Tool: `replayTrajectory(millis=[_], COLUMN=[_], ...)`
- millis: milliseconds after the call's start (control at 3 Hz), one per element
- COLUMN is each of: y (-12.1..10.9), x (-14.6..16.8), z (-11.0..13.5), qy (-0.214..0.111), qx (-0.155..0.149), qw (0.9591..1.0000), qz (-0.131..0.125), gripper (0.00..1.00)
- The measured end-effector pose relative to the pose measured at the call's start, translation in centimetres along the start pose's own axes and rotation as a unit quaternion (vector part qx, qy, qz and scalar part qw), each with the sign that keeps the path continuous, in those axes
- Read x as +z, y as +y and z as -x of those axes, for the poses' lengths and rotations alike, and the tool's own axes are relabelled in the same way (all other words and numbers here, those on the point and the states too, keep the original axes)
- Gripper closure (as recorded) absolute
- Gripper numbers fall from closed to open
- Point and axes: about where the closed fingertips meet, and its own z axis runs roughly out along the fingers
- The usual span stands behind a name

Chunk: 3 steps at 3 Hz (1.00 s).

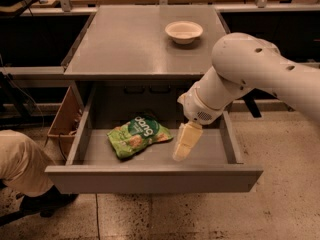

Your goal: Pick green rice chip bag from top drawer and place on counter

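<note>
The green rice chip bag [137, 135] lies flat on the floor of the open top drawer [150, 178], left of centre, logo up. My gripper [183, 148] points down into the drawer just right of the bag, apart from it. The white arm comes in from the right, over the drawer's right side. The grey counter [130, 39] is above the drawer, at the back of the view.
A white bowl [184, 31] stands on the counter at the back right. A brown cardboard box [62, 118] leans by the cabinet's left side. A person's tan-clad leg [20, 166] is at the lower left. Tan wooden tables run along the back.
</note>
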Motion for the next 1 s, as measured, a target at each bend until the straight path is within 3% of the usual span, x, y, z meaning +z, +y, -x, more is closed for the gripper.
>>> replayTrajectory(millis=[333,667,1000], y=[-0.6,-3.0,-6.8], x=[0.4,1.6,4.8], z=[0.6,1.3,1.0], qy=[-0.012,-0.037,-0.082], qx=[-0.003,-0.007,0.012], qw=[0.9999,0.9992,0.9965], qz=[-0.004,-0.011,-0.012], gripper=[0.0,0.0,0.0])
